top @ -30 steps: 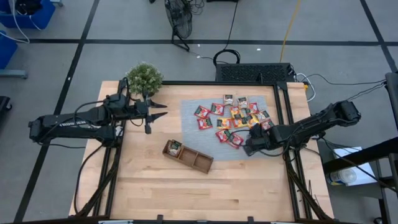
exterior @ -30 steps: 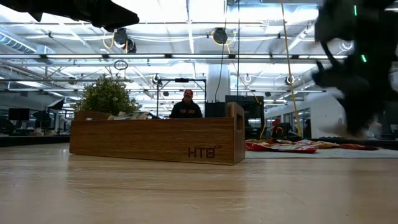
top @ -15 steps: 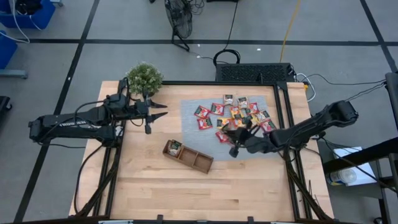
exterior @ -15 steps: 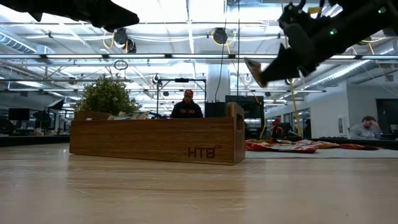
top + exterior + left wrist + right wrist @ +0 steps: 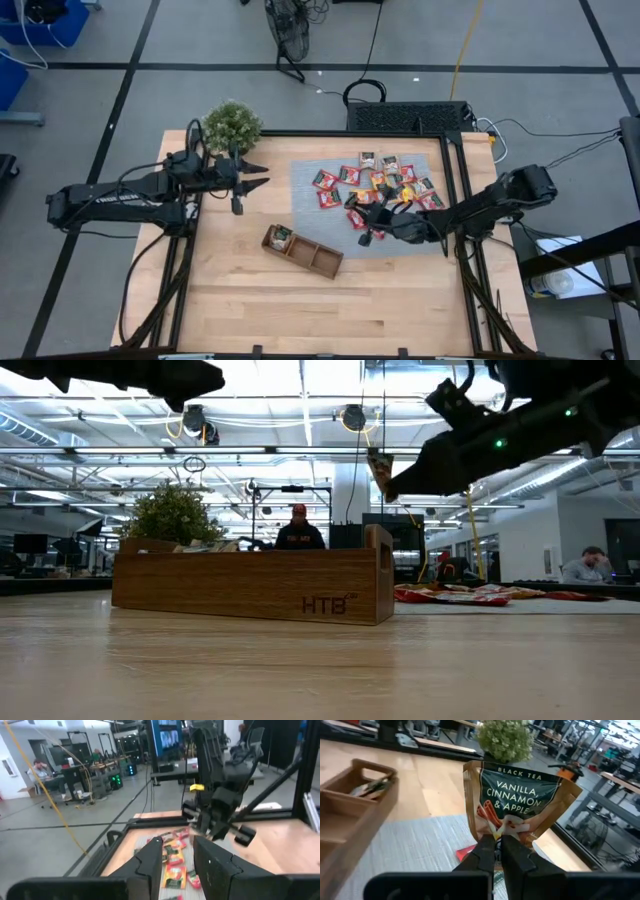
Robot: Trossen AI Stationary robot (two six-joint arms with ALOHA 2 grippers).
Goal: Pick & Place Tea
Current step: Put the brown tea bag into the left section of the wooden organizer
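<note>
The right gripper (image 5: 372, 234) was pinched tight on a brown vanilla, cinnamon and apple black tea sachet (image 5: 518, 802), held upright in the air, label end up, above the grey mat; the left gripper (image 5: 258, 177) waited half open and empty near the potted plant (image 5: 231, 124).

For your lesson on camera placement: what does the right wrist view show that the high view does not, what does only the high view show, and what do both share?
Only the right wrist view shows the print on the held tea sachet: black tea, vanilla, cinnamon and apple.

Only the high view shows the left gripper waiting near the table's far left, and the spread of loose sachets across the grey mat.

Both show the right gripper, jaws shut on that sachet above the mat, plus the wooden tray, one end compartment already holding a sachet, and the potted plant.
</note>
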